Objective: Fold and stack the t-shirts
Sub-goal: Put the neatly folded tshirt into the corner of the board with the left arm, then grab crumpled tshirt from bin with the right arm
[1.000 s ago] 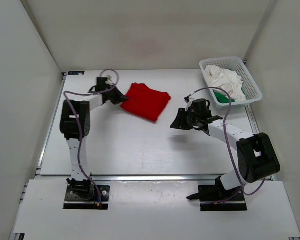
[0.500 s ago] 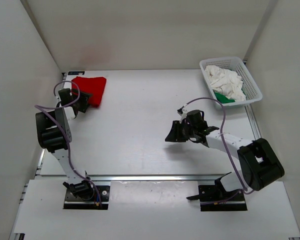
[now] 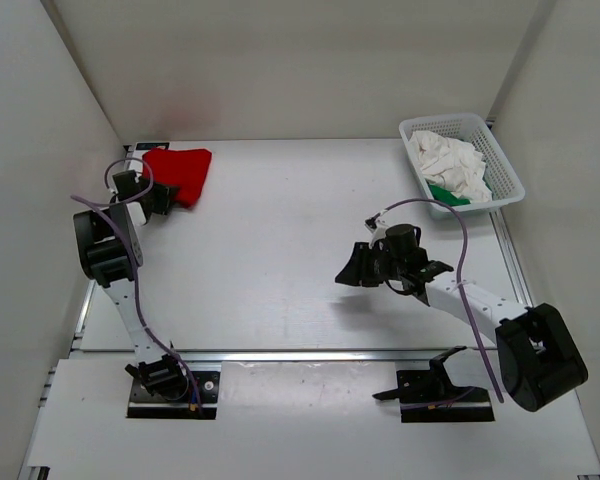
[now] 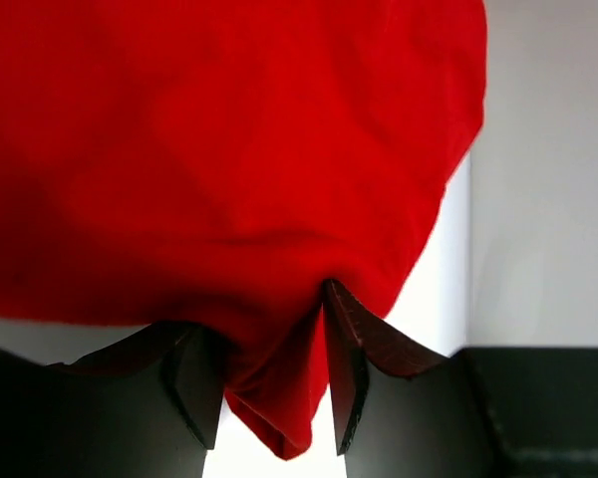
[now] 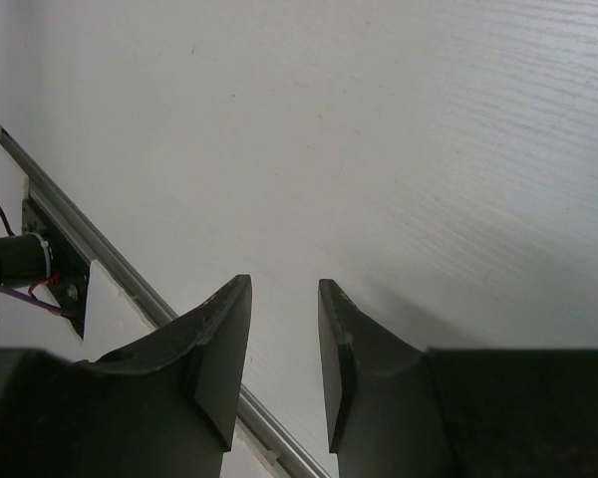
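Observation:
The red t-shirt (image 3: 180, 172) lies folded in the table's far left corner and fills most of the left wrist view (image 4: 229, 149). My left gripper (image 3: 158, 196) sits at its near left edge, open. A fold of red cloth hangs loosely between the fingers (image 4: 264, 319), with a white gap beside the right finger. The white t-shirt (image 3: 448, 160) is bunched in the basket, and the green t-shirt (image 3: 442, 193) peeks out beneath it. My right gripper (image 3: 352, 270) hovers open over bare table right of centre, nothing between its fingers (image 5: 284, 284).
A white mesh basket (image 3: 460, 120) stands at the far right corner. White walls enclose the table on the left, back and right. A metal rail (image 5: 110, 269) runs along the table's near edge.
My left arm carried the red t-shirt from the table's middle back to the far left corner and its jaws came apart. The right gripper shifted slightly nearer.

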